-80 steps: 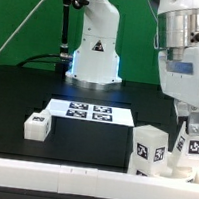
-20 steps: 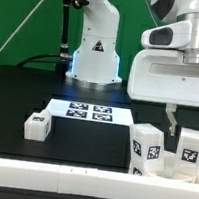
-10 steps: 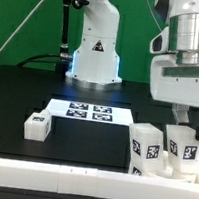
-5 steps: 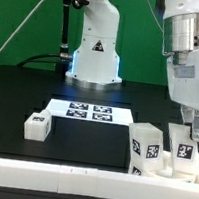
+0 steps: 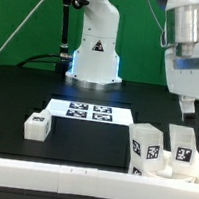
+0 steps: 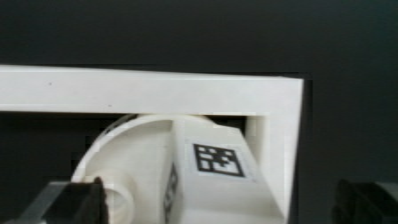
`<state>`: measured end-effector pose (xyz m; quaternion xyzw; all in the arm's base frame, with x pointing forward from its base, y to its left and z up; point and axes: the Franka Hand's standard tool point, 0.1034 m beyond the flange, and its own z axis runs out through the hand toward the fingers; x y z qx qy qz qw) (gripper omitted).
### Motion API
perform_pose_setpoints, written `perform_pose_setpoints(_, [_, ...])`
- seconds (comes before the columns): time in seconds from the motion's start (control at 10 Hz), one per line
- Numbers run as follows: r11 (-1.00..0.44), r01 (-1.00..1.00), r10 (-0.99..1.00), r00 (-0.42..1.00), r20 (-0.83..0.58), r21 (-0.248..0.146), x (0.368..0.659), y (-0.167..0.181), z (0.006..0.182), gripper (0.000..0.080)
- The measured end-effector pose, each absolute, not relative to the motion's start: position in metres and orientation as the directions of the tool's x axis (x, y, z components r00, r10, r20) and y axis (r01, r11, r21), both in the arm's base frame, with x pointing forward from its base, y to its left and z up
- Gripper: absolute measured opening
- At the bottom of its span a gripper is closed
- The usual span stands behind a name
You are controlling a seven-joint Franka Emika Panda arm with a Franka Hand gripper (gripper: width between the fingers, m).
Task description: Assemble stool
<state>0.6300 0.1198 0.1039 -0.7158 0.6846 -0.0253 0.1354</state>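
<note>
At the exterior view's right, two white tagged stool legs stand upright on the low white seat (image 5: 166,172): one leg (image 5: 147,150) nearer the middle, the other leg (image 5: 185,144) right under my gripper (image 5: 197,112). The gripper hovers just above that leg with its fingers spread. In the wrist view the tagged leg (image 6: 214,160) rises from the round seat (image 6: 121,170), and it stands between the dark fingers (image 6: 71,205), which are far apart at either side. My gripper (image 6: 217,203) is open and holds nothing. A third leg (image 5: 36,126) lies loose at the exterior view's left.
The marker board (image 5: 89,112) lies flat mid-table in front of the robot base (image 5: 95,57). A long white wall strip (image 5: 67,180) runs along the front edge. In the wrist view its white corner (image 6: 178,90) frames the seat.
My gripper, which was shut on the right-hand leg, has opened and risen off it. The leg stays upright on the seat.
</note>
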Motion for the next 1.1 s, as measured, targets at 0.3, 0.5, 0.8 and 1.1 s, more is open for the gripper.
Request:
perform_pose_setpoints(0.3, [-0.164, -0.956, -0.974, 0.196, -0.114, -0.242, 0.6289, 0.1191, 0.1006, 0.0649])
perform_pose_setpoints(0.5, [-0.392, -0.895, -0.907, 0.415, -0.075, -0.214, 0.6258, 0.1205, 0.1007, 0.0649])
perform_pose_setpoints(0.8, [-0.643, -0.738, -0.751, 0.660, -0.022, -0.205, 0.6299, 0.1171, 0.1057, 0.0649])
perform_pose_setpoints(1.1, [-0.787, -0.584, -0.599, 0.800, 0.023, -0.197, 0.6294, 0.1162, 0.1041, 0.0649])
